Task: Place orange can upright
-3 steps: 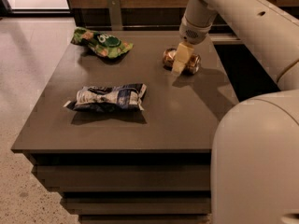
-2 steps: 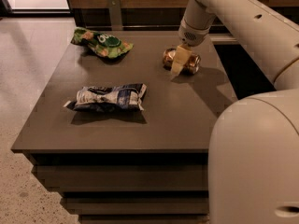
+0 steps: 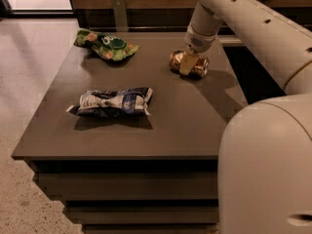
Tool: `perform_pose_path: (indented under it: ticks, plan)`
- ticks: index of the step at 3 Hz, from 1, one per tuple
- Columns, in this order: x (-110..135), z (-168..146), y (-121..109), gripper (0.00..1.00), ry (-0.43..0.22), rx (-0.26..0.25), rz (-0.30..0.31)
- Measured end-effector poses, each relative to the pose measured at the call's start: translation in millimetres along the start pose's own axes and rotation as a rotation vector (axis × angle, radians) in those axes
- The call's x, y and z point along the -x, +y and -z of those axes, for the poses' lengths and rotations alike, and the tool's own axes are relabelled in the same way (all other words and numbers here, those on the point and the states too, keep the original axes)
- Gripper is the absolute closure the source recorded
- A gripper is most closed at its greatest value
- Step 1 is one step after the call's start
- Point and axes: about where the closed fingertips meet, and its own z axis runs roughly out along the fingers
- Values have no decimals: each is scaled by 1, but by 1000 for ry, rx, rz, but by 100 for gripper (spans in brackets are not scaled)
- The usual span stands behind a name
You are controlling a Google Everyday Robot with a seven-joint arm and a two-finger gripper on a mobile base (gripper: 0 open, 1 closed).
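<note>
Can still on its side at the back right of the surface, gripper down on it.
Over the last second almost nothing has shifted: the can lies in the same spot and the gripper has stayed over its middle, so the lift and turn upright is probably not yet begun. Whether the jaws have closed on it cannot be told. The arm reaches in from the right, wrist pointing steeply down.
</note>
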Motion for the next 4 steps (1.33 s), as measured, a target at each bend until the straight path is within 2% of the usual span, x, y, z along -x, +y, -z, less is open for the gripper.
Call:
perform_pose_path:
  ticks: [2,4]
  plan:
    - [4,5,2,99,-21,-9,13]
    - [22,60,12,100,-200,-51,52]
